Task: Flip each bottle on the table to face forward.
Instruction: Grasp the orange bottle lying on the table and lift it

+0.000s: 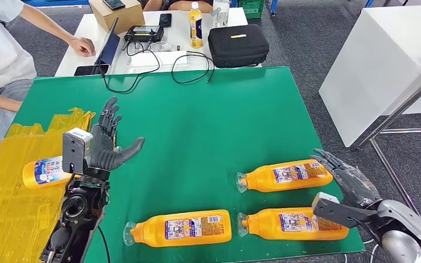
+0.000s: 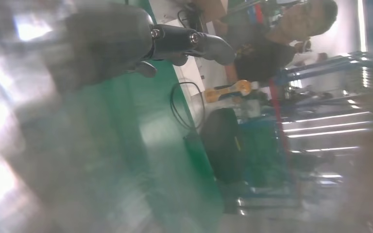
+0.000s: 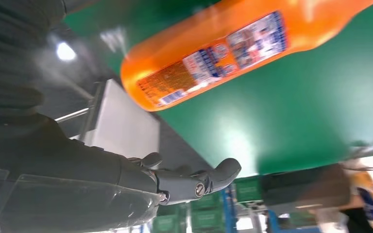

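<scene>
Orange bottles lay on their sides on your green table (image 1: 208, 109) in the head view: one (image 1: 284, 175) at about 4 o'clock from the table's centre, one (image 1: 290, 224) just nearer the robot, and one (image 1: 178, 228) at about 6 o'clock, all three with their clear necks pointing toward 9 o'clock. A fourth bottle (image 1: 45, 171) lay on the yellow sheeting (image 1: 11, 208) at 8 o'clock, just beside the left arm.

Your left hand (image 1: 108, 143) was over the table at 9 o'clock, fingers spread and thumb out, holding nothing. Your right hand (image 1: 346, 175) was at the table's edge at 4 o'clock, fingers extended and apart, empty, its fingertips near the base of the far right bottle; whether they touched, you could not tell from the head view.

The right wrist view gave what the head view did not: the hand (image 3: 126, 179) open, with clear space between it and that bottle (image 3: 233, 48).

The left wrist view was badly blurred; it showed the fingers (image 2: 194, 43) over green surface.

Beyond the table at 12 o'clock, the head view showed a black case (image 1: 238, 45), cables, an upright bottle (image 1: 196, 24) and a seated person (image 1: 0, 60) at 10 o'clock.
</scene>
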Motion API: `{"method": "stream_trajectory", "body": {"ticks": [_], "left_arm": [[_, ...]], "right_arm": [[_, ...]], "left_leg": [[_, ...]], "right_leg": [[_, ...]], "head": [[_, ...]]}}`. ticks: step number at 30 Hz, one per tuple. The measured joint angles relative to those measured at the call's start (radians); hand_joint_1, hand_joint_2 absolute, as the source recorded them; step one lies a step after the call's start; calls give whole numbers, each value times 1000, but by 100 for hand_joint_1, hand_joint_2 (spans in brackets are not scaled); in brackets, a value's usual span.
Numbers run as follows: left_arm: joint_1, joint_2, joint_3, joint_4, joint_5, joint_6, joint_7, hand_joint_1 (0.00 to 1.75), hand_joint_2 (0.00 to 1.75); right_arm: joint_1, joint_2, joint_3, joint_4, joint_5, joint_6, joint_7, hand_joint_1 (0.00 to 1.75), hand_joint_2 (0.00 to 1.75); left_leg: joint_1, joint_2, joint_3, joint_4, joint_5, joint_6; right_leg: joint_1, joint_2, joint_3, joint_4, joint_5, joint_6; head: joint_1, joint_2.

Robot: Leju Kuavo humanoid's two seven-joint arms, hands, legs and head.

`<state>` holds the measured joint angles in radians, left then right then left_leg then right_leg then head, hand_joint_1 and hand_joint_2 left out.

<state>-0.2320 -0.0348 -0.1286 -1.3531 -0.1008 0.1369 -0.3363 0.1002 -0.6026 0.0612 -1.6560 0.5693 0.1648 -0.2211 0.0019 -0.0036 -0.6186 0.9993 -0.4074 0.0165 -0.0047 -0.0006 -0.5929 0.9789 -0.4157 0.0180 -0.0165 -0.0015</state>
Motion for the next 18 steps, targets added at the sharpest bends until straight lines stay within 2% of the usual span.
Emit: {"method": "stream_trajectory", "body": {"ticks": [7, 18], "left_arm": [[0, -2, -10, 0, 1, 1, -1, 0, 175], [1, -8, -22, 0, 7, 4, 1, 0, 175]], "right_arm": [[-53, 29, 38, 74, 28, -16, 7, 0, 175], [-178, 99, 123, 192, 121, -91, 65, 0, 175]], "left_leg": [[0, 0, 0, 0, 0, 0], [0, 0, 0, 0, 0, 0]], "right_leg": [[0, 0, 0, 0, 0, 0], [0, 1, 0, 0, 0, 0]], "head": [[0, 0], [0, 0]]}}
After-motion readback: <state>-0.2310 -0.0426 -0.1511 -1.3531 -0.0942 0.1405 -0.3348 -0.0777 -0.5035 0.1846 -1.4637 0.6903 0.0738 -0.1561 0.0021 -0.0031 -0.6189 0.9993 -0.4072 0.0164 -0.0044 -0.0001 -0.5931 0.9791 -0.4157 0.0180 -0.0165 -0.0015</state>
